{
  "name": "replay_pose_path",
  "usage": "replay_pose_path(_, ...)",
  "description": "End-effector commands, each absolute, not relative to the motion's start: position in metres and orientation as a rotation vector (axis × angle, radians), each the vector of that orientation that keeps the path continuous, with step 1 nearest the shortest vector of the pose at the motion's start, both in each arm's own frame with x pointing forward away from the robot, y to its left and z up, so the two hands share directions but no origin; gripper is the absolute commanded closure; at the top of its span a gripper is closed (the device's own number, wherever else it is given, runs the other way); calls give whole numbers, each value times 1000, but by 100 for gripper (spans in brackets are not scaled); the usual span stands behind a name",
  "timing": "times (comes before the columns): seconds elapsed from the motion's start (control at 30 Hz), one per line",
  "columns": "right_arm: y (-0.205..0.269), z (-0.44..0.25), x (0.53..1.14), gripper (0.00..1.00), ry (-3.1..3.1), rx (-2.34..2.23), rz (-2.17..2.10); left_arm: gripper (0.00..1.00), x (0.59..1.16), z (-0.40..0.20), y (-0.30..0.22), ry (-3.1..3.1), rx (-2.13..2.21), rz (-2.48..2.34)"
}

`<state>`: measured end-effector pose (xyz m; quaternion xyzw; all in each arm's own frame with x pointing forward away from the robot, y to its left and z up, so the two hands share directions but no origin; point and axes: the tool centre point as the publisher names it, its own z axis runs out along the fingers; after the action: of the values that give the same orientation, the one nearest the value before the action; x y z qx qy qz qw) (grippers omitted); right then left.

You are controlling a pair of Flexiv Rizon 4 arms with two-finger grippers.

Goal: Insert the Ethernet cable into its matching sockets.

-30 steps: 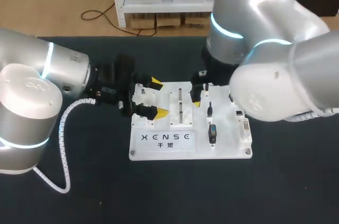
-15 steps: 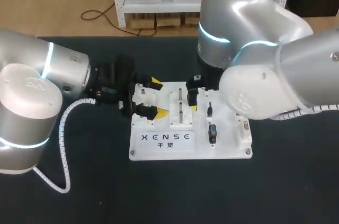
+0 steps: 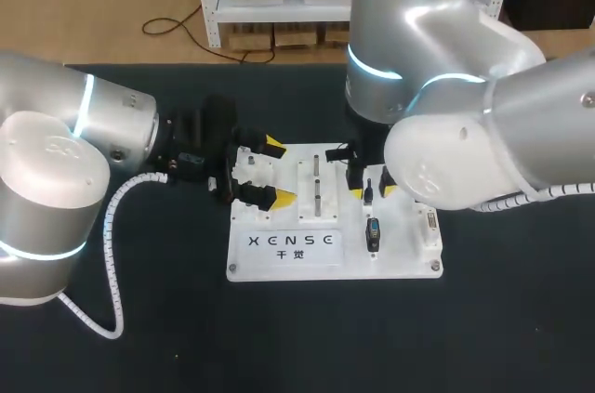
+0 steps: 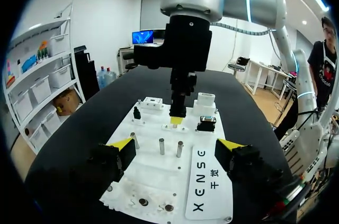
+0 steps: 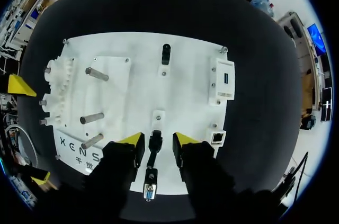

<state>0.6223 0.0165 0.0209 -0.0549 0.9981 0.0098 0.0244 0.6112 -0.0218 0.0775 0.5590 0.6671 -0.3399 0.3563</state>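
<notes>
A white connector board [image 3: 288, 263] lies mid-table. My right gripper [image 3: 372, 190] hangs straight down over its right half. In the right wrist view a short black plug [image 5: 154, 142] stands on the board [image 5: 185, 65] between the yellow tips of the right gripper [image 5: 158, 139]. A thin gap shows on each side, so the jaws are open. A small square socket [image 5: 218, 138] sits just beside it at the board's edge. My left gripper [image 3: 276, 170] hovers open over the board's left end, and its tips [image 4: 122, 145] straddle the board [image 4: 212, 181] without holding anything.
The board also holds three metal pegs [image 5: 95, 73], a second black plug [image 5: 166, 53], a white socket block [image 5: 223, 78] and a blue-faced connector [image 5: 149, 192] below the gripper. Black tabletop surrounds the board. My right arm's bulk overhangs the board's right rear.
My right gripper has come down over the short black plug, and its fingers have closed in from wide open. The left arm has not moved.
</notes>
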Motion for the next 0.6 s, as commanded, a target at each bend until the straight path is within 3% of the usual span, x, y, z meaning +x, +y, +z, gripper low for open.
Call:
replay_pose_path(0.03,17,20,622,76,3089,-167,31,0,612,76,-21,1719,1443,-879)
replay_pose_path(0.13,18,19,622,86,3090,-174,39,0,612,76,-21,1719,1443,-879)
replay_pose_path(0.17,18,19,622,100,3090,-175,41,0,612,76,-21,1719,1443,-879)
replay_pose_path(0.6,11,42,624,100,3090,-176,90,0,612,76,-21,1719,1443,-879)
